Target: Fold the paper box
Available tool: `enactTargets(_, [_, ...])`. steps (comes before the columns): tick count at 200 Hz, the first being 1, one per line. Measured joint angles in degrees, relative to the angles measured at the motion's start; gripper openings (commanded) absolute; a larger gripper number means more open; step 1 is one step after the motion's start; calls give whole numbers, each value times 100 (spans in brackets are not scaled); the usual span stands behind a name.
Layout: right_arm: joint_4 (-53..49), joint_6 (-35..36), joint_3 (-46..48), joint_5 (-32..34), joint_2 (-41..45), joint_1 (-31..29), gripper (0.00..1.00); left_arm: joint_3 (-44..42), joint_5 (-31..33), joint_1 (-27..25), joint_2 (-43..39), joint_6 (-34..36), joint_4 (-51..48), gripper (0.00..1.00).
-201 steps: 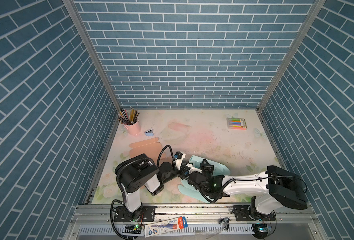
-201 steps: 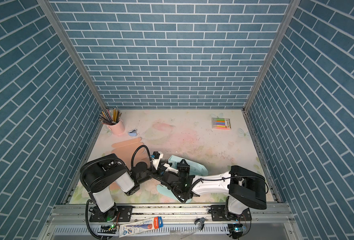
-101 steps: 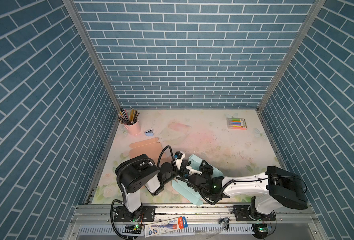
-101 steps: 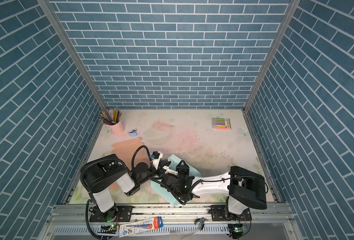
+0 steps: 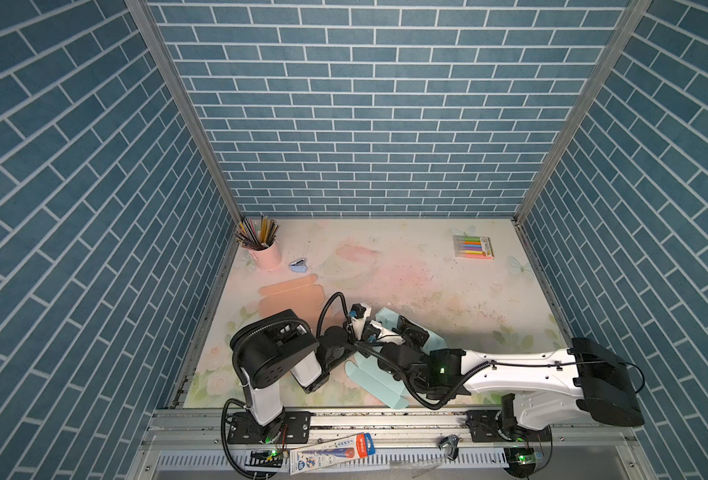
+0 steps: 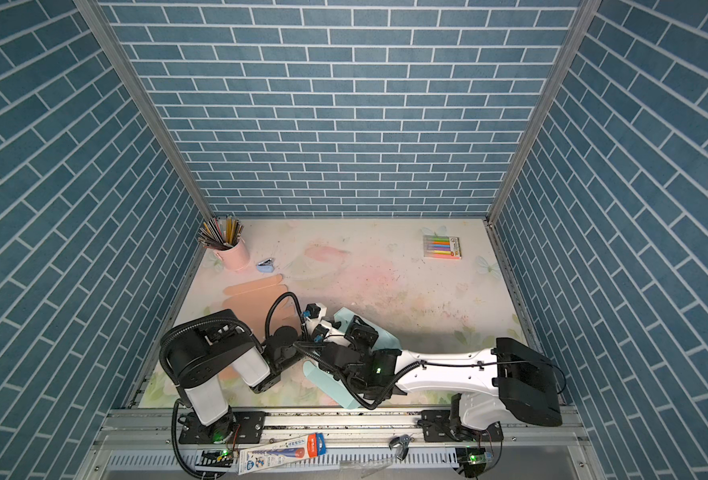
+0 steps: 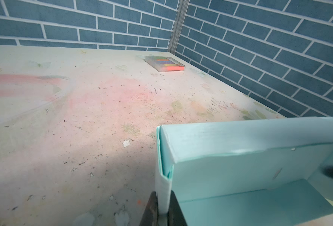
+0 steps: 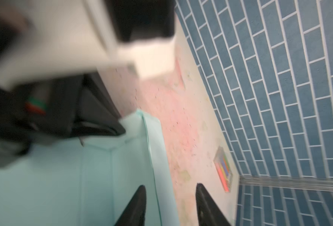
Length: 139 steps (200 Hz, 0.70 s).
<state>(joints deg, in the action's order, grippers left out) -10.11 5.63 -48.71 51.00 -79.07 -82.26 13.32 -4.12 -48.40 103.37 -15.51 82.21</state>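
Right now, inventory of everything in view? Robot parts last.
paper box: one, mint, partly folded, front centre
flat blank: one, peach, left, partly under the left arm
pencil cup: one, pink, back left corner
small clip: one, blue and silver, beside the pencil cup
marker pack: one, multicoloured, back right
carded pack: one, blue, red, white, front rail
table: one, pale floral, work surface
left end effector: one, black, shut on paper box wall
right end effector: one, black, open, box edge between jaws

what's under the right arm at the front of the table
A pale blue-green paper box, partly folded. Flat flaps stick out in front of the right arm and another part shows beyond it. The arm covers the middle of the box, so the folds there cannot be seen.
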Motion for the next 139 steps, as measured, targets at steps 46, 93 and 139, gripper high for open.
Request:
enactTargets(46, [-55,-1222,-160,-479,269,-236,47,26,85,-48,-131,50,-208,13])
enactTargets(93, [-269,-2234,-299,-1965,1163,1364,41,109,291,-214,-234,186,-474,12])
enactTargets(139, [-208,-2820,-190,-3906,1329,3220,41,153,466,-332,-369,269,-734,12])
